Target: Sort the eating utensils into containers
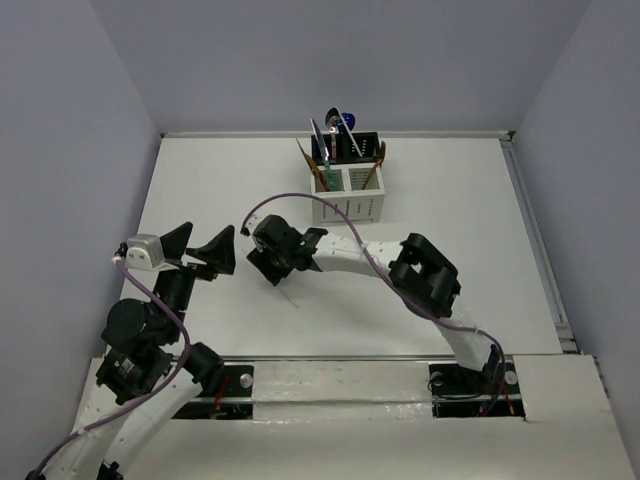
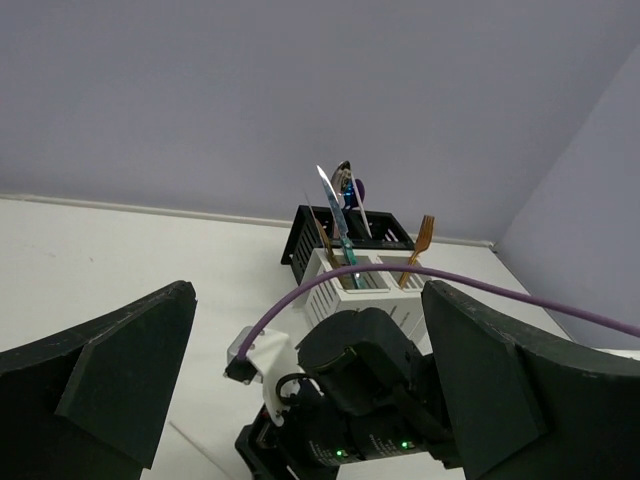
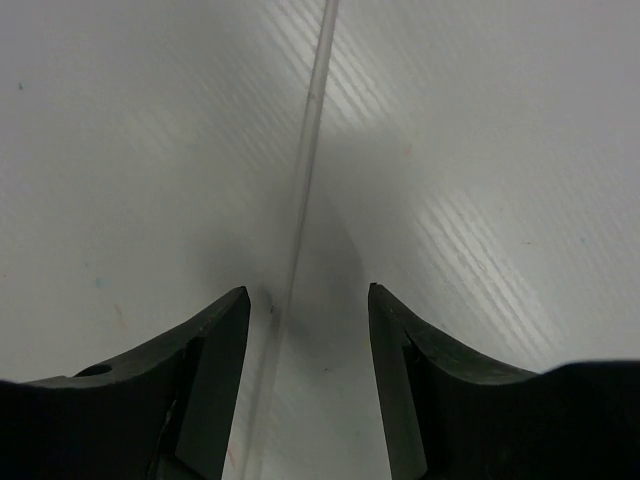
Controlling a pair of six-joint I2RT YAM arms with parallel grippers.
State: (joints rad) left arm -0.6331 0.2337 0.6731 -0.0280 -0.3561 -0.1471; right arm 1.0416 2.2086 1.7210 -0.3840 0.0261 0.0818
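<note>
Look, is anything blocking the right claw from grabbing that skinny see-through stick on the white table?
No, nothing visible is in the way. The open right gripper hangs right over the thin clear stick, its jaws on either side of it. Only the white table shows around the stick.

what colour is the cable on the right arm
Purple cable, clearest in the left wrist view.

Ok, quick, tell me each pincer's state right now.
Left pincer: open, empty.
Right pincer: open, astride a thin pale stick lying on the table, not closed on it.
</note>
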